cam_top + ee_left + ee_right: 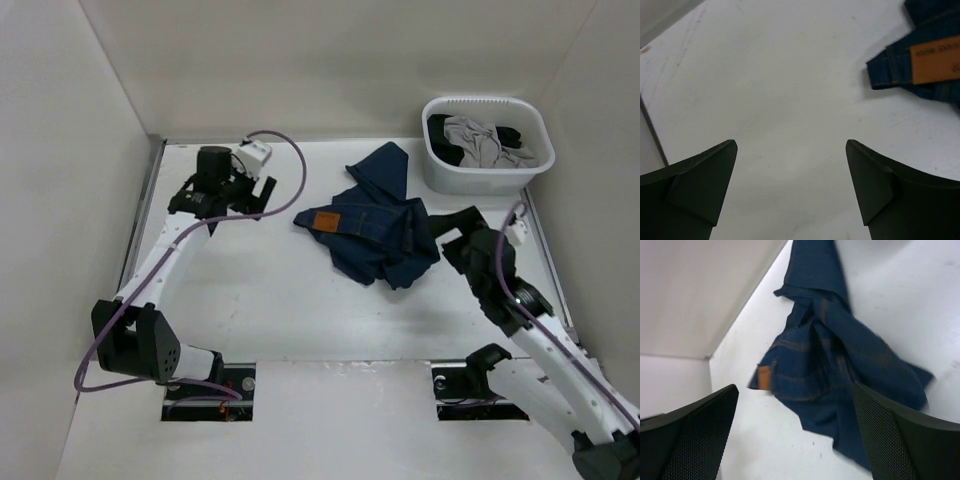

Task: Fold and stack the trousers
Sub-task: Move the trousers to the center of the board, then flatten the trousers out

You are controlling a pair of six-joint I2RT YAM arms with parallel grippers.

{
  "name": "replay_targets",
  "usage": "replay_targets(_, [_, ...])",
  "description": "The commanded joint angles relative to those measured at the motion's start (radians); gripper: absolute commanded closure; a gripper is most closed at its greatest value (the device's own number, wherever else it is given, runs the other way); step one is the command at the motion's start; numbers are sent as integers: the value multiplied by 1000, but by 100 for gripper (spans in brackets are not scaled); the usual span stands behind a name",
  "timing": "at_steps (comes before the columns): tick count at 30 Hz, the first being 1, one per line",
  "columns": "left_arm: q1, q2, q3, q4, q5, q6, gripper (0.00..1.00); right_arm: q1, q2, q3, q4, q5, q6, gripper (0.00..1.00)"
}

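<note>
The jeans (375, 225) are a crumpled heap on the table (280, 300), nothing folded yet. Left gripper (255, 198) and right gripper (455, 232) both have jaws wide apart, empty. Whole job's left.

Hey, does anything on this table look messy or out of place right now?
Yes. The jeans lie in a rumpled, unfolded heap in the middle of the table. One leg pokes out toward the rear, and the tan patch faces up. Nothing looks spilled or damaged.
</note>
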Motion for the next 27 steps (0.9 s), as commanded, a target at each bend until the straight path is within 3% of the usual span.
replay_targets(1, [-110,-37,-74,-89,-7,89,7,-31,-121,10,-364,142,65,0])
replay_targets(6, [-259,3,-138,-140,24,37,7,-21,53,22,-359,67,-91,0])
replay_targets(11, [-333,81,-195,-19,73,-75,6,-18,268,50,-111,-22,-317,0])
replay_targets(17, [-451,196,-109,125,209,-221,9,-50,519,114,33,-174,-288,0])
replay_targets(22, [-548,329,-104,205,128,-275,8,-39,685,157,110,-281,-257,0])
replay_targets(23, [-556,365,-94,233,126,-307,8,-21,723,166,130,-304,-244,4])
replay_targets(27, [-560,458,-59,323,102,-339,10,47,785,188,184,-358,-187,41])
